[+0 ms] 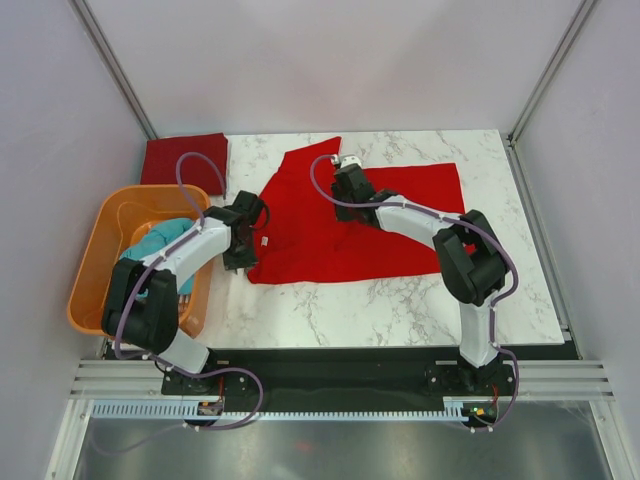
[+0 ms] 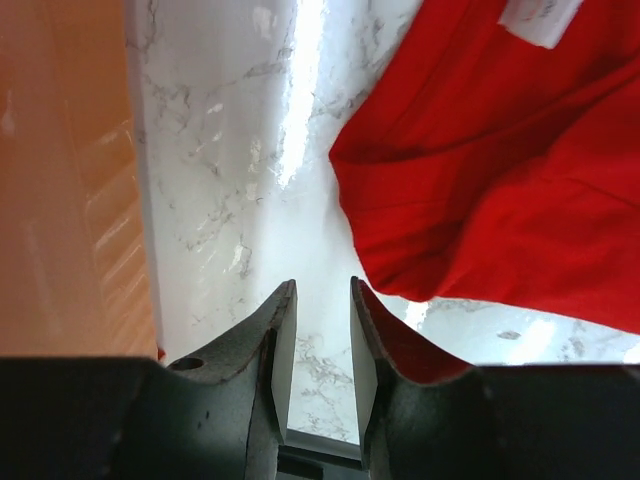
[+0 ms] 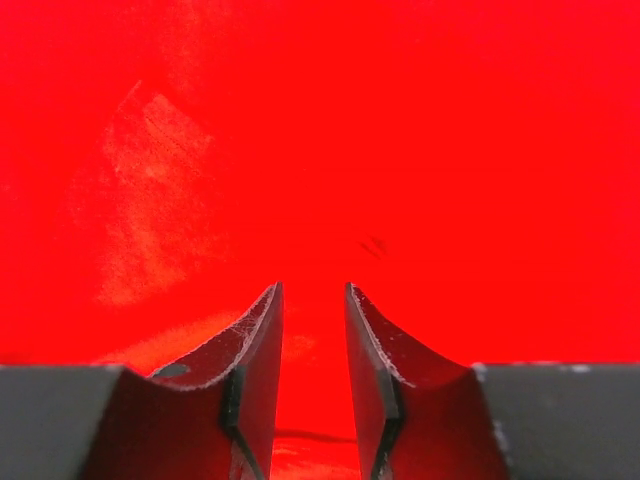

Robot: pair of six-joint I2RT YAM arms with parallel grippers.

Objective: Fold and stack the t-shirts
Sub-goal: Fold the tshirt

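The bright red t-shirt [image 1: 370, 225] lies spread and rumpled on the marble table [image 1: 420, 300]. Its white neck label [image 1: 265, 240] is at its left edge, and also shows in the left wrist view [image 2: 540, 20]. My left gripper [image 1: 241, 250] is open and empty over bare marble just left of the shirt's edge [image 2: 480, 200]. My right gripper [image 1: 345, 185] is open and empty, pointing down just above the shirt's upper middle [image 3: 320, 150]. The maroon t-shirt [image 1: 185, 160] lies folded at the back left. The teal t-shirt [image 1: 160, 242] lies in the orange basket [image 1: 100, 250].
The orange basket stands on the table's left end, close to my left arm; its wall fills the left of the left wrist view [image 2: 60, 200]. Grey walls and metal posts enclose the table at the back and sides.
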